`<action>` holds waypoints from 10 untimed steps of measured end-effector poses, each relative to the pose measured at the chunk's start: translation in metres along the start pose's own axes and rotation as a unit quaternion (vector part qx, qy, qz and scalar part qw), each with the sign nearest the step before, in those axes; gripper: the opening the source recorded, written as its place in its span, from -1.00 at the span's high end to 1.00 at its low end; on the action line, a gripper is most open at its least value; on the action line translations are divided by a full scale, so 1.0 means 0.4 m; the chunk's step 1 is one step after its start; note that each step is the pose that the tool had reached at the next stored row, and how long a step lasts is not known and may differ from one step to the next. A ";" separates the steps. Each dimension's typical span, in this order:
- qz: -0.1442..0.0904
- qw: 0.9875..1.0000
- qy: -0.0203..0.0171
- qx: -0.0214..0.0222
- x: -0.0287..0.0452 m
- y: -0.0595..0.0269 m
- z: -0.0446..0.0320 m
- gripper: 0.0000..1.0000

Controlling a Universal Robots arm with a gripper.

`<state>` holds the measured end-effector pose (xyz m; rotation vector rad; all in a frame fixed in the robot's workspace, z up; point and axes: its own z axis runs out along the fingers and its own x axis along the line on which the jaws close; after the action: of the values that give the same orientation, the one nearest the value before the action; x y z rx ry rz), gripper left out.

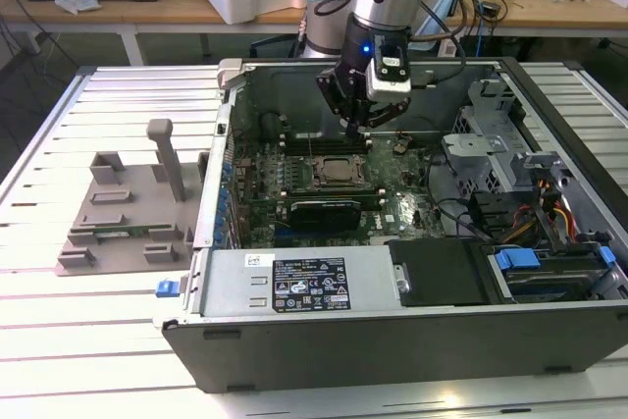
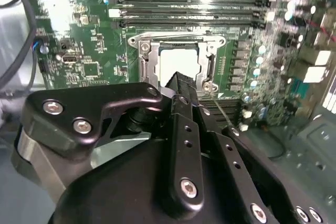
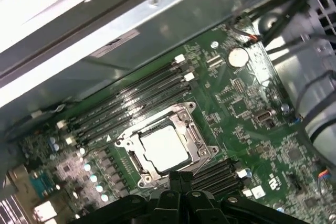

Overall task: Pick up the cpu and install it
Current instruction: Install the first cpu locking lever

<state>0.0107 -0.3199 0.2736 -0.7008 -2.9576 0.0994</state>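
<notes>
Open dark-grey metal computer case point(image 1: 412, 311) lies on its side on a white slatted metal table point(image 1: 78, 340); wooden benches with boxes and cables run along the back of the room. Grey plastic fixture tray with an upright post point(image 1: 128, 208) sits on the slats at the exterior view's left, just beside the case. Black rating label with dense print and certification marks on the case's silver power-supply box point(image 1: 304, 282); text too small to read, so skipping it. The cpu, small flat square chip with a silvery-grey top point(image 3: 164, 146), sits inside the square metal-framed socket point(image 3: 181, 116) on the green motherboard point(image 3: 247, 103), beside the rows of black memory slots point(image 3: 136, 100); in the second wrist view its near edge is hidden behind the gripper body. Black two-finger gripper on the silver arm point(image 1: 359, 123) hangs just above the socket, fingers point(image 2: 181, 85) pressed together, holding nothing. Long black expansion card point(image 1: 329, 211) lies near the socket. Blue-tabbed drive bay point(image 1: 549, 272) at the exterior view's right is partly cut off by the case wall.
</notes>
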 end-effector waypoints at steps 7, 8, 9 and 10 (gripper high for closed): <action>-0.082 0.997 -0.007 0.007 0.000 0.000 0.000 0.79; -0.097 0.995 -0.008 0.008 0.000 0.000 0.000 0.79; -0.106 0.994 -0.009 0.009 0.000 0.000 0.000 0.79; -0.116 0.993 -0.010 0.009 0.000 0.000 0.000 0.79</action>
<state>0.0107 -0.3199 0.2736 -0.3517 -3.0268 0.1159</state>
